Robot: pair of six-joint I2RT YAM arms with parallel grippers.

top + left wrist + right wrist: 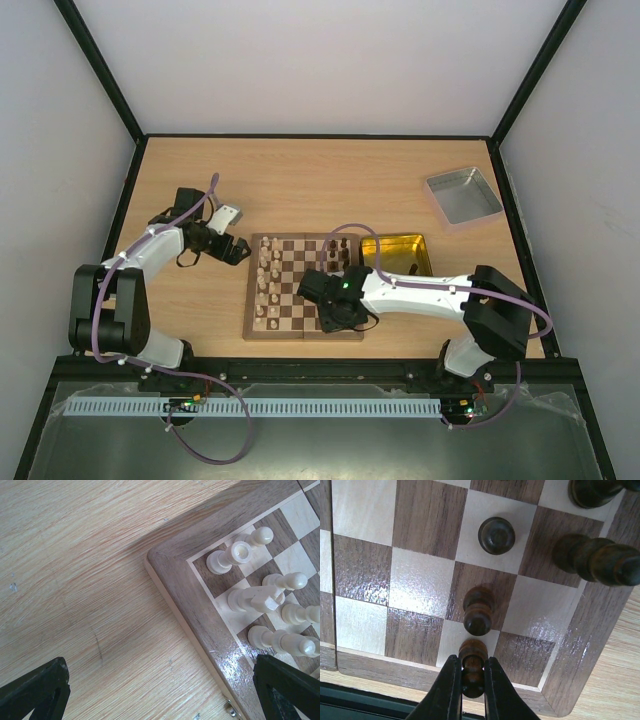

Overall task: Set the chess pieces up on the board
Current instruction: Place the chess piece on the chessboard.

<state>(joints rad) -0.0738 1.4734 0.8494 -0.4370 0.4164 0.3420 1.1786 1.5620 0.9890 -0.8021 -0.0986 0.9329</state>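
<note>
The board (300, 290) lies in the middle of the table. Cream chess pieces (268, 280) stand in its left columns, and a few dark ones (338, 250) stand at its far right. My right gripper (471, 659) is shut on a dark pawn (473, 650) over the light square at the board's near right edge (580, 645). Another dark pawn (479, 611) stands one square beyond it. My left gripper (160, 690) hangs open and empty over the bare table, just off the board's far left corner (185, 585), beside cream pieces (240, 555).
A gold tin (398, 252) sits against the board's right side. A silver-grey tray (463, 197) lies at the back right. More dark pieces (600, 560) stand close to the right gripper, along the board's edge.
</note>
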